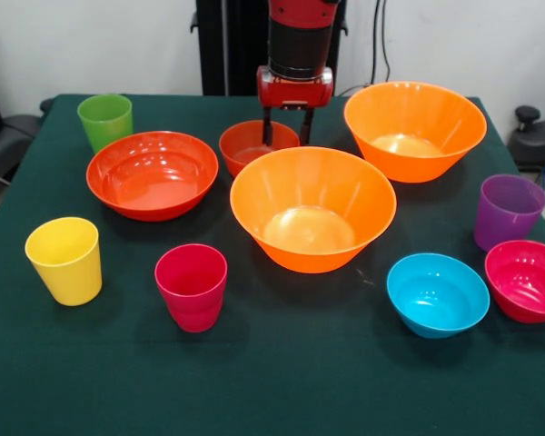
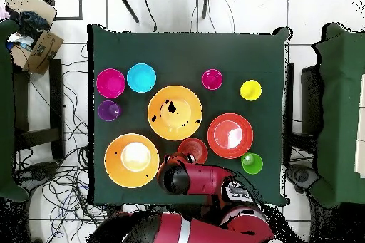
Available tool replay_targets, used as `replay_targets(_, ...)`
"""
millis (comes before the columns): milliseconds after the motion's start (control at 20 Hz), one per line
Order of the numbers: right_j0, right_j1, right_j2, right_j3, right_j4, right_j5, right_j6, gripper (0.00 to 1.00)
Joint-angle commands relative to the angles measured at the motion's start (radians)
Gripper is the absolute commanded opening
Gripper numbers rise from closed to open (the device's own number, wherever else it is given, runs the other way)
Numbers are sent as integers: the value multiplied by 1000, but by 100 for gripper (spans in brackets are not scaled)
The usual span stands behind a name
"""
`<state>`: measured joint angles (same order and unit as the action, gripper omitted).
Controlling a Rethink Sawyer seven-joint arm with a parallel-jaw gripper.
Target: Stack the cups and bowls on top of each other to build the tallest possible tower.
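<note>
My gripper (image 1: pixel 286 134) is open and hangs at the small red-orange bowl (image 1: pixel 251 145), one finger inside its right rim and one outside. In the overhead view the arm hides the gripper beside this bowl (image 2: pixel 192 150). A large orange bowl (image 1: pixel 312 207) stands in the middle and another (image 1: pixel 415 129) at the back right. A wide shallow red-orange bowl (image 1: pixel 152 173) stands left. The blue bowl (image 1: pixel 437 292) and magenta bowl (image 1: pixel 527 280) stand front right. The green (image 1: pixel 104 120), yellow (image 1: pixel 64 259), crimson-pink (image 1: pixel 192 284) and purple (image 1: pixel 508 211) cups stand upright and apart. Nothing is stacked.
The dark green table (image 1: pixel 282 381) carries all the pieces. The robot's pedestal and cables are behind the table's far edge. Other green-covered tables stand beside the table in the overhead view (image 2: pixel 342 112).
</note>
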<state>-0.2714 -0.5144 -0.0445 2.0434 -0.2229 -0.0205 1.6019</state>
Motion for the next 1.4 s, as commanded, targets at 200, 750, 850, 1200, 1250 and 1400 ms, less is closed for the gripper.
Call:
replay_targets(200,-7,25,72,-29,-24,-30,138,100)
replay_targets(750,7,22,59,-30,-19,-29,141,100)
replay_targets(850,4,21,64,-32,-28,-25,131,0)
replay_targets(1200,48,-2,16,-49,-26,-26,126,0)
replay_targets(1250,53,-5,14,-49,-26,-21,124,0)
replay_targets(1400,48,-20,26,-40,-25,-4,122,0)
